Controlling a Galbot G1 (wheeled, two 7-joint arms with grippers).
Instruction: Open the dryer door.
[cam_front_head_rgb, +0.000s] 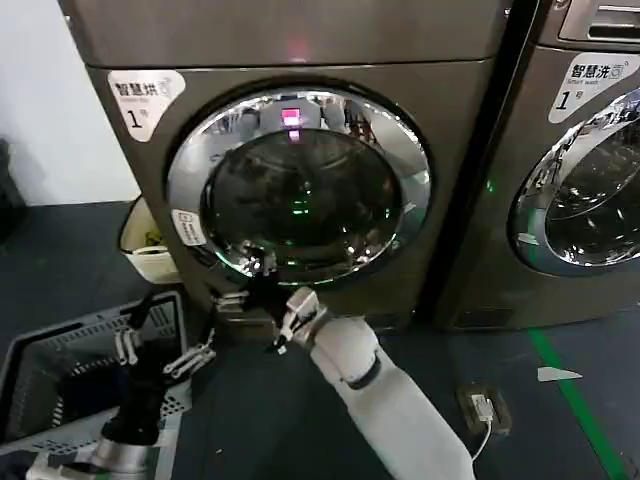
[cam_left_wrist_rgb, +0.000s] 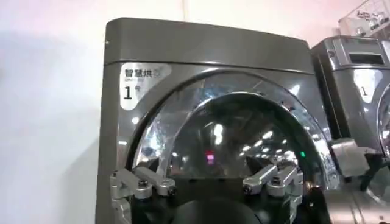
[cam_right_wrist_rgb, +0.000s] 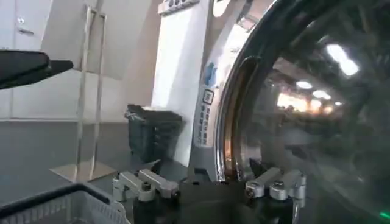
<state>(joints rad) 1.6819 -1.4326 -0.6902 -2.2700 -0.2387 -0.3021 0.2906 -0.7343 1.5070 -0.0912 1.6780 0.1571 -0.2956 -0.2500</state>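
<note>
The dryer (cam_front_head_rgb: 300, 40) is a dark grey front-loader labelled 1, and its round door (cam_front_head_rgb: 300, 185), dark glass in a chrome ring, sits flush against the front. My right gripper (cam_front_head_rgb: 255, 272) is at the lower left of the ring, right against it. From the right wrist, the chrome rim (cam_right_wrist_rgb: 234, 109) runs down between the spread fingers of the right gripper (cam_right_wrist_rgb: 210, 179), which is open. My left gripper (cam_front_head_rgb: 160, 350) hangs open low on the left, away from the dryer. In the left wrist view the door (cam_left_wrist_rgb: 231, 134) stands ahead of the left gripper (cam_left_wrist_rgb: 210, 182).
A second machine (cam_front_head_rgb: 580, 170) stands close on the right. A grey laundry basket (cam_front_head_rgb: 40, 370) is on the floor at the lower left, a cream container (cam_front_head_rgb: 145, 245) beside the dryer. A plug (cam_front_head_rgb: 485, 408) and green floor line (cam_front_head_rgb: 575, 400) lie to the right.
</note>
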